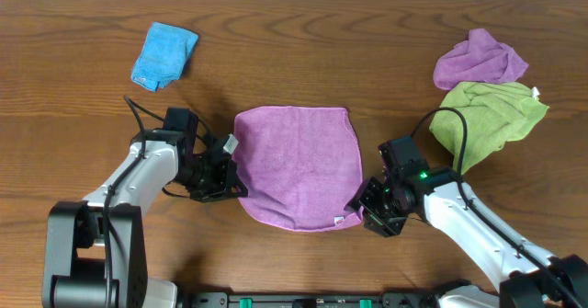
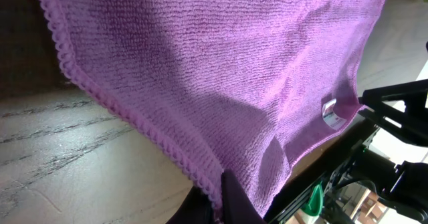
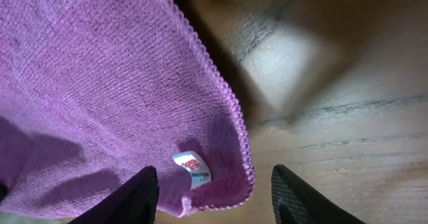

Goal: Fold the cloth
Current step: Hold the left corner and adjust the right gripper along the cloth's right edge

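Now left fingers clench purple cloth; right fingers spread astride its corner.

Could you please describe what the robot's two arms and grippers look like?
Both the left arm and right arm have white, tube-like links joined by black joints. The left gripper and right gripper are black with tapered fingers. A thin black cable loops over each wrist, and a small green light glows on the right wrist.

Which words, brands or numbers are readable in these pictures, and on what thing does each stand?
None can be read.
The white tag at the corner of the purple cloth bears a red mark and small print, too blurred to read.
Nothing else shows writing.
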Motion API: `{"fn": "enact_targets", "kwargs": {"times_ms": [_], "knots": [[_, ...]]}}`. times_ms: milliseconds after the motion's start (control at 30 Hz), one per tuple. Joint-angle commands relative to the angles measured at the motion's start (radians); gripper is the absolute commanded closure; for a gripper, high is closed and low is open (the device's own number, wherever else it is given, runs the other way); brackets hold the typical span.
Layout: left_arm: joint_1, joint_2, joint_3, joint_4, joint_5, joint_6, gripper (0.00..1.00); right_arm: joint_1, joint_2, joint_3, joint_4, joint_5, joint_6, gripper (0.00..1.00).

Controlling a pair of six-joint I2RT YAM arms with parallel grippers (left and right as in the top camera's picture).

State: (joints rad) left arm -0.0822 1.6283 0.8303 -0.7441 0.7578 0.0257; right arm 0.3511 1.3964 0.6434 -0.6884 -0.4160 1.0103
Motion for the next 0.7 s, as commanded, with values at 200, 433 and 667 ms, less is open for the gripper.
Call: {"fn": "enact_targets", "kwargs": {"times_ms": [200,433,667], "knots": [[0.003,-0.013,-0.003,-0.003,-0.006,-0.004,0.94,0.001,0.008,-0.034,0.050,0.023,0.029,0.51],[0.003,-0.013,-0.003,-0.003,-0.006,-0.003,0.94,0.004,0.014,-0.036,0.052,0.016,0.029,0.68],[0.003,-0.013,-0.003,-0.003,-0.006,-0.003,0.94,0.004,0.016,-0.037,0.050,-0.008,0.029,0.79]]}}
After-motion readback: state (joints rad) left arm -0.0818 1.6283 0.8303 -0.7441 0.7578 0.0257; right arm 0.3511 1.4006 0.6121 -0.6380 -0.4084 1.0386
